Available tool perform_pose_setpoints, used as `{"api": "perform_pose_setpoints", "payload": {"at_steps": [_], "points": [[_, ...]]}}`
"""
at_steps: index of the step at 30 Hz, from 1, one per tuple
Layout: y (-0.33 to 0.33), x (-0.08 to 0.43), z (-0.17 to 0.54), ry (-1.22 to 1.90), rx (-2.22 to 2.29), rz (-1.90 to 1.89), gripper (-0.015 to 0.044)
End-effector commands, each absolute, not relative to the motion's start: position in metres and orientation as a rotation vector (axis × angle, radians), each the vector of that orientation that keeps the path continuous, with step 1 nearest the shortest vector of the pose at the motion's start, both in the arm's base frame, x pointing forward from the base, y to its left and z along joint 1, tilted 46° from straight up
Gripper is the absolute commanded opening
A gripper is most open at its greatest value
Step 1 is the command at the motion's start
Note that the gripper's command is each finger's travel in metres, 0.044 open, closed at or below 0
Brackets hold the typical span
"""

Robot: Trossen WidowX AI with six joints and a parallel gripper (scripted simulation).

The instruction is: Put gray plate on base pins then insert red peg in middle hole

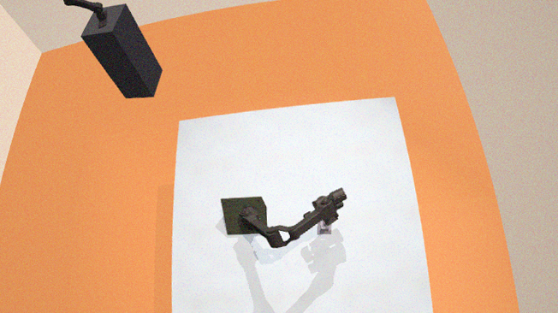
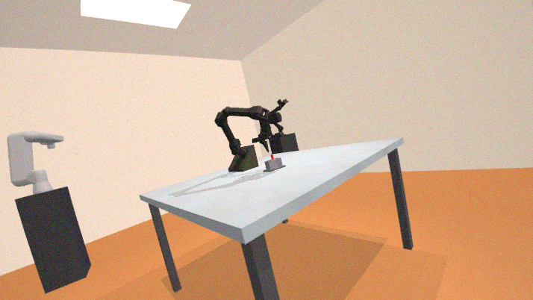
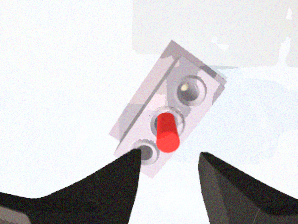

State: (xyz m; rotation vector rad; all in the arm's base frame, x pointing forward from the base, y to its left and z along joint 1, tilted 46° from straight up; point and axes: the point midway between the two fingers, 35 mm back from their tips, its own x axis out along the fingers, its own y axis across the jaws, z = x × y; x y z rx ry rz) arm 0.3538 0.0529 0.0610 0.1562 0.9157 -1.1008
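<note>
As the tool [image 1: 329, 213] [image 2: 262, 145] [image 3: 169, 159] stands, you have its fingers partway apart, with nothing gripped between them. The peg [image 2: 272, 157] [image 3: 167, 132] stands below the tool, lower end in the middle hole of the plate [image 1: 325, 229] [image 2: 274, 163] [image 3: 194, 116], upper end clear of both fingers and roughly upright. The hole's wall, not your grip, would be what holds it up.

Under the tool, the plate looks to lie flat on the base [image 3: 150, 90], which rests on the surface [image 1: 273, 156] [image 2: 317, 179]. You can see a pin tip in one outer hole; the other is too dark to confirm. Two pins would keep the plate from turning while the middle hole takes the peg.

Judgement: insertion and release look done. Lift straight away from the peg; a sideways brush could tilt it. Seating depth, you cannot tell.
</note>
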Motion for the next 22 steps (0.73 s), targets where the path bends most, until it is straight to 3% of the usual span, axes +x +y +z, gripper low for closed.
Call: {"api": "perform_pose_setpoints", "payload": {"at_steps": [1, 22], "points": [[0.055, 0.354, 0.063, 0.911, 0.162, -1.104, 0.015], [0.066, 0.349, 0.071, 0.912, 0.162, -1.104, 0.015]]}}
